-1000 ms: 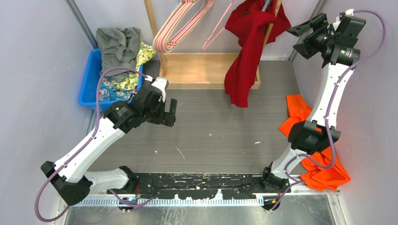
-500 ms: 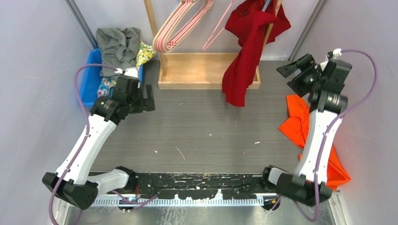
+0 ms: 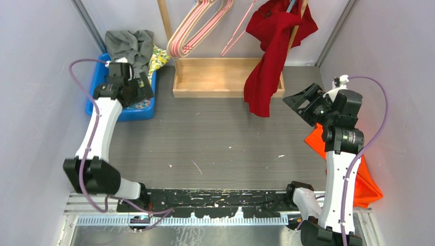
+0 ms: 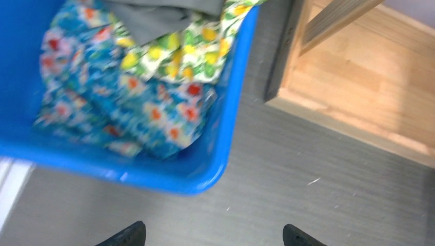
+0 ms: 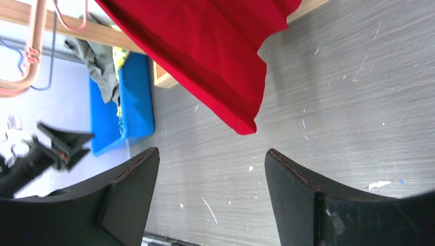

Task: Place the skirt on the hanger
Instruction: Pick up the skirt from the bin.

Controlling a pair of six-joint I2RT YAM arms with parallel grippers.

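A red garment (image 3: 269, 51) hangs from the wooden rack (image 3: 225, 77) at the back; its lower edge also shows in the right wrist view (image 5: 215, 56). Pink hangers (image 3: 197, 25) hang on the rack to its left. A blue bin (image 3: 97, 95) at the back left holds a grey garment (image 3: 128, 43) and floral garments (image 4: 128, 102). My left gripper (image 3: 143, 92) is open and empty over the bin's near right corner (image 4: 213, 238). My right gripper (image 3: 300, 106) is open and empty, right of the red garment's hem (image 5: 210, 169).
An orange garment (image 3: 361, 177) lies on the table at the right, beside my right arm. The rack's wooden base tray (image 4: 359, 92) stands right of the bin. Grey walls close in both sides.
My left arm has swung back and left from in front and right of the blue bin to over it. My right arm has come down from beside the rack's top to near the red garment's hem.
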